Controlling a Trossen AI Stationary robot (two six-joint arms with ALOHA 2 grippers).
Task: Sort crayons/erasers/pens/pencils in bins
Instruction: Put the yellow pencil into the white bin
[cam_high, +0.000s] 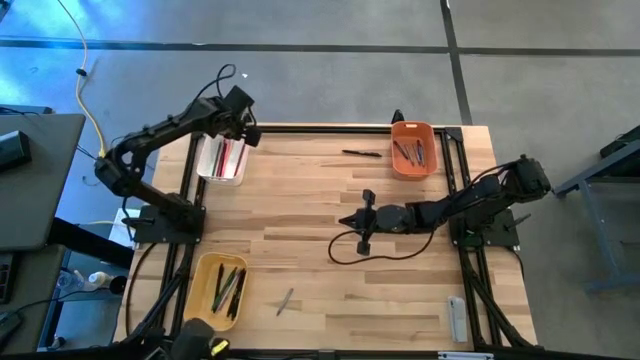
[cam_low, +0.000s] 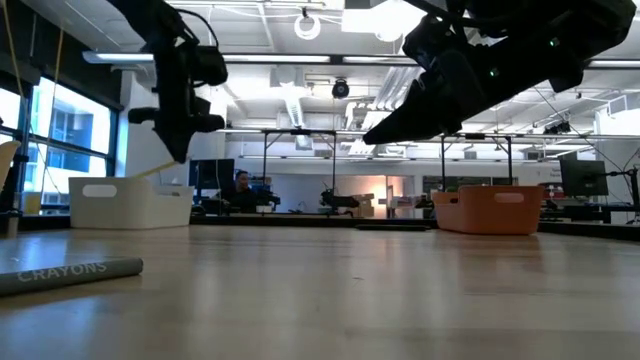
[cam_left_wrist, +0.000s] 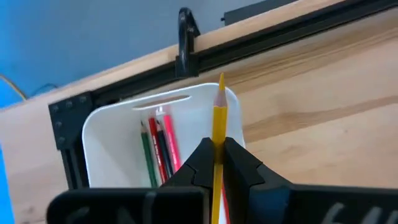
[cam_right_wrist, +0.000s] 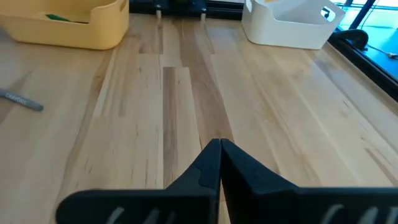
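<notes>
Left end effector over white bin, clenched on yellow pencil; pencil long axis in line with fingers, tip pointing away from wrist, above red and green pencils lying lengthwise in bin. Right end effector above bare table centre, clenched, empty.

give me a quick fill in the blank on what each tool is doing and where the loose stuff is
The left tool is shut on a ____ pencil above the white bin.
The right tool, over bare table mid-way, is shut and holds ____.
A dark pen lies on the table beside the ____ bin.
The grey crayon lies nearest the ____ bin.

Missing words: yellow; nothing; orange; yellow
</notes>
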